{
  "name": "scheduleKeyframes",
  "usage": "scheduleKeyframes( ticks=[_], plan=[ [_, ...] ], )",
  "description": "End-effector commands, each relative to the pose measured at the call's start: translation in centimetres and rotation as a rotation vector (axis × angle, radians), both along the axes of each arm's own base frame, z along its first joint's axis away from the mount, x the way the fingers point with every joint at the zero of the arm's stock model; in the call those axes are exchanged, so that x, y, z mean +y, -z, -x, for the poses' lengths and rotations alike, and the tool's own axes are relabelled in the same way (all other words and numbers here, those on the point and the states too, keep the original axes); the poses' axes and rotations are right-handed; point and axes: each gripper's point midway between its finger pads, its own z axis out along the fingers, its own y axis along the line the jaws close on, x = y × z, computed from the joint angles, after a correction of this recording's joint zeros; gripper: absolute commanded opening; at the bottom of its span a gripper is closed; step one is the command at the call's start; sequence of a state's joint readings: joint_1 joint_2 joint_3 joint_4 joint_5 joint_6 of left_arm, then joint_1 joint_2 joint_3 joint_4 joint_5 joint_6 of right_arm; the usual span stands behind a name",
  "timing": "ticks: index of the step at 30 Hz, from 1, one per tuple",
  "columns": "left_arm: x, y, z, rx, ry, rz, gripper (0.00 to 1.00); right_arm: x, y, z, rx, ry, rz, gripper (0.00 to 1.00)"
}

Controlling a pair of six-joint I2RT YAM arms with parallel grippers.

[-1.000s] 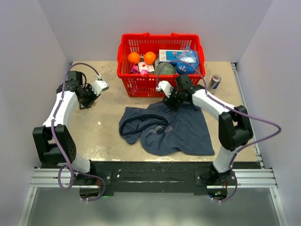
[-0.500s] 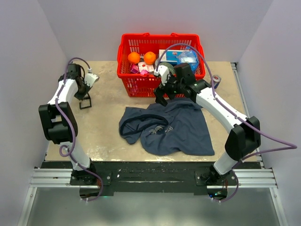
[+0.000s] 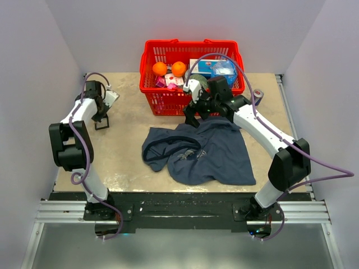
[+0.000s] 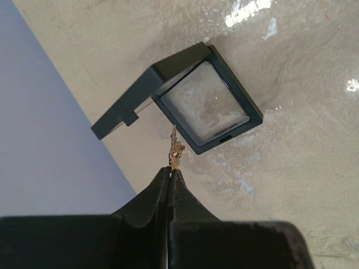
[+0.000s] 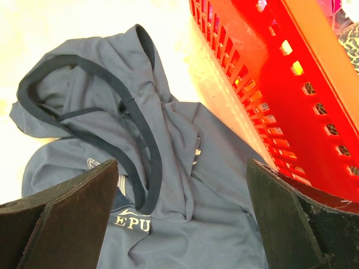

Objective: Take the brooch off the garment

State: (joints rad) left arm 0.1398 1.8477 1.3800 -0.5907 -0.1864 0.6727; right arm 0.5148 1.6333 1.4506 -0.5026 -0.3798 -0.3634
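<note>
A small gold brooch (image 4: 176,150) is pinched between the tips of my left gripper (image 4: 170,170), just above the edge of an open black jewellery box (image 4: 207,106) with a clear film, its lid (image 4: 134,100) flipped back. In the top view the left gripper (image 3: 101,110) hovers over that box (image 3: 101,122) at the far left. The dark blue garment (image 3: 197,151) lies crumpled mid-table; in the right wrist view it (image 5: 168,185) shows pale lettering. My right gripper (image 3: 194,112) is open and empty above the garment's far edge.
A red basket (image 3: 168,103) with oranges, boxes and packets stands at the back centre, right behind the right gripper; its wall (image 5: 263,73) fills the right wrist view's upper right. A can (image 3: 256,97) stands at the back right. The grey wall (image 4: 45,129) is close beside the box.
The left arm folded back to the far left and brought the brooch down over the open box. The right gripper lifted off the garment towards the basket, then held still.
</note>
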Motion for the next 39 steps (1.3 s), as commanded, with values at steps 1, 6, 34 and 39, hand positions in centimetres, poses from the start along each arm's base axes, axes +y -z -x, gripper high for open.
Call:
scheduleKeyframes(
  ticks=[1, 6, 34, 39],
  plan=[
    [0.2, -1.0, -1.3, -0.069, -0.018, -0.025, 0.0, 0.4, -1.2, 0.3, -0.022, -0.034, -0.029, 0.99],
    [0.2, -0.8, -1.6, -0.072, -0.023, -0.019, 0.0, 0.4, -0.9, 0.5, -0.018, -0.042, -0.024, 0.99],
    [0.8, 1.0, -3.4, -0.042, 0.014, -0.084, 0.0, 0.4, 0.8, 0.6, 0.013, -0.052, -0.001, 0.99],
    [0.9, 0.6, -3.9, -0.057, 0.026, -0.104, 0.0, 0.3, 1.1, 0.7, 0.023, -0.054, 0.003, 0.99]
  ],
)
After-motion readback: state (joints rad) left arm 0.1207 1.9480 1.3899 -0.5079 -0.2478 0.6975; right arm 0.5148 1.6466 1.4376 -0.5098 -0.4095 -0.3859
